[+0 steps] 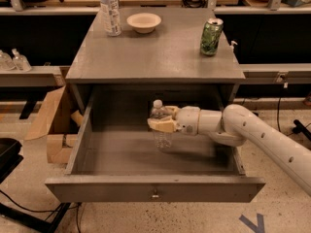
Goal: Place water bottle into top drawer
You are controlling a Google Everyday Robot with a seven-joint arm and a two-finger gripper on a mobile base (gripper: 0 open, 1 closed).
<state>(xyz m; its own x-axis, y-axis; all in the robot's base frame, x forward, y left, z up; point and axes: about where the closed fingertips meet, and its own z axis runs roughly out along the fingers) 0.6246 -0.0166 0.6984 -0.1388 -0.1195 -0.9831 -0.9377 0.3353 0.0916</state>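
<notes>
The water bottle (160, 130), clear with a white cap, stands upright inside the open top drawer (155, 191), its base at or just above the drawer floor. My gripper (161, 124) reaches in from the right on a white arm and is opening around the bottle's upper body. The fingers hide the bottle's label. The drawer is pulled far out, with a small metal knob at the centre of its grey front.
On the grey table top (155, 57) stand another clear bottle with a pale label (110, 9), a white bowl (144, 22) and a green can (211, 36). A cardboard box (54, 125) sits on the floor to the left.
</notes>
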